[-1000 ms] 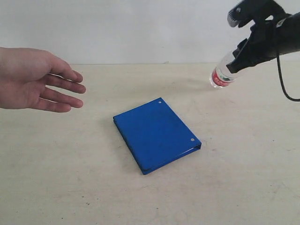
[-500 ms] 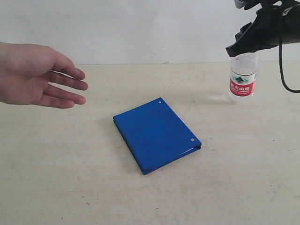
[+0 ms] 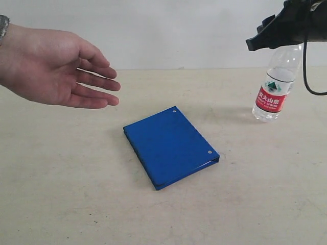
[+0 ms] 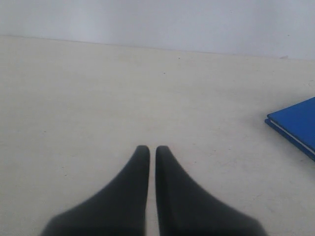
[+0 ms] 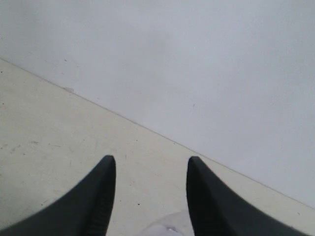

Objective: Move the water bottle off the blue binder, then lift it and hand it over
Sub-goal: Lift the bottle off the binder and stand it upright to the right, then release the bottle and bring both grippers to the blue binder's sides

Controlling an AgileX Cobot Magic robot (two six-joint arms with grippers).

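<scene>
My right gripper [image 5: 150, 169] has released the water bottle [image 3: 276, 84], which stands upright clear of the blue binder [image 3: 170, 147], ready for that open hand [image 3: 53, 69]; left gripper [image 4: 148, 152] idle, pressed together.

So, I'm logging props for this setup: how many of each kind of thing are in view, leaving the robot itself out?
water bottle: 1
blue binder: 1
person's open hand: 1
Total: 3
</scene>
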